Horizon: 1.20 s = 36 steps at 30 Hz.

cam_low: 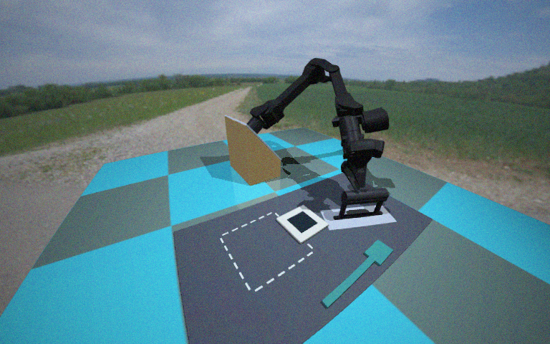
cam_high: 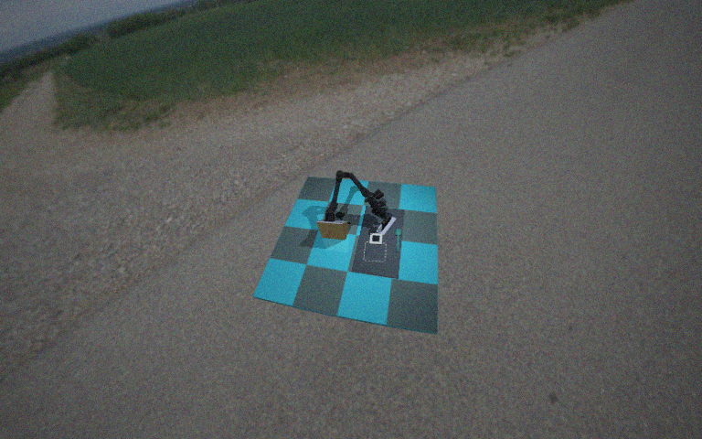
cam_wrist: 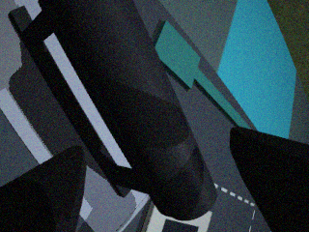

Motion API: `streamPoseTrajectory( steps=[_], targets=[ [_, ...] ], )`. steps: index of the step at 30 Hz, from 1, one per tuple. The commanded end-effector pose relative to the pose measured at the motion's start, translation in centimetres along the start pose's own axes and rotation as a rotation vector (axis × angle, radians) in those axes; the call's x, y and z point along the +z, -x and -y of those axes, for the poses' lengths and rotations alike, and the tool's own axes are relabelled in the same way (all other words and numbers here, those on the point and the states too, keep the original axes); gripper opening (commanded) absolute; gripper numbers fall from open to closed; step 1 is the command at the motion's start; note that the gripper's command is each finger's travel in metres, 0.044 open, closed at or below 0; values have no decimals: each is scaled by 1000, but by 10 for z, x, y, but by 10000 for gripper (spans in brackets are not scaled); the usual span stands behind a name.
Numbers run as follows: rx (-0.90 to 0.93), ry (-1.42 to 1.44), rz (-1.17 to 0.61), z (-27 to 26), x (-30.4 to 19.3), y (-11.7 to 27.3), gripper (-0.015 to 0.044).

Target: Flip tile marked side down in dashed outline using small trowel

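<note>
1. The black two-finger tool [cam_high: 385,219] [cam_low: 359,188] [cam_wrist: 156,140] is open at the black bar handle of the pale flat trowel [cam_high: 388,225] [cam_low: 356,223] [cam_wrist: 87,97] — probably for gripping it.
2. White square tile [cam_high: 376,238] [cam_low: 301,221] [cam_wrist: 181,226] lies beside the blade, perhaps for easy scooping.

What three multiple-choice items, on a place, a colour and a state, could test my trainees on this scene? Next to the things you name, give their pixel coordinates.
1. Where does the teal tool [cam_high: 398,239] [cam_low: 356,276] [cam_wrist: 178,54] lie?
A. On the tile
B. On the dark mat
C. Inside the dashed outline
2. What colour is the tile's [cam_high: 371,238] [cam_low: 286,221] [cam_wrist: 154,221] border?
A. White
B. Teal
C. Orange
3. How does the pincer [cam_low: 362,187] [cam_wrist: 156,159] stand?
A. Shut on the teal tool
B. Shut on the tile
C. Open

1: B, the exterior view shows it flat near the mat's edge.
2: A, a pale frame rings the dark centre.
3: C, the wrist view shows its fingers wide apart, either side of the black handle.
</note>
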State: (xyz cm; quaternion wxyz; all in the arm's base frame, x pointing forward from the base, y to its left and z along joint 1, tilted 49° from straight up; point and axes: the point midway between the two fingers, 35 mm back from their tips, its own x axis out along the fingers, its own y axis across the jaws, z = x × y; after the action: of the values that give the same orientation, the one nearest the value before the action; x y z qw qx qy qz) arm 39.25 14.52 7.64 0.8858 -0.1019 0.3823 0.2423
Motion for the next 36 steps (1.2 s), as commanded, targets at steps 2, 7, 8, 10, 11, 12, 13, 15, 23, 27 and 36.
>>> streamPoseTrajectory(
  steps=[2, 7, 8, 10, 11, 12, 13, 15, 23, 27, 36],
  targets=[
    [-39, 142, 26, -2, -5, 2, 300],
    [-84, 294, 50, -4, -10, 6, 300],
    [-91, 318, 54, -5, -11, 6, 300],
    [-97, 337, 56, -5, -12, 7, 300],
    [-97, 337, 56, -5, -12, 7, 300],
    [-97, 337, 56, -5, -12, 7, 300],
    [-97, 337, 56, -5, -12, 7, 300],
    [-97, 337, 56, -5, -12, 6, 300],
    [-96, 336, 56, -4, -10, -6, 300],
    [-96, 336, 56, -3, -9, -12, 300],
    [-94, 336, 56, -2, -8, -26, 300]
  ],
)
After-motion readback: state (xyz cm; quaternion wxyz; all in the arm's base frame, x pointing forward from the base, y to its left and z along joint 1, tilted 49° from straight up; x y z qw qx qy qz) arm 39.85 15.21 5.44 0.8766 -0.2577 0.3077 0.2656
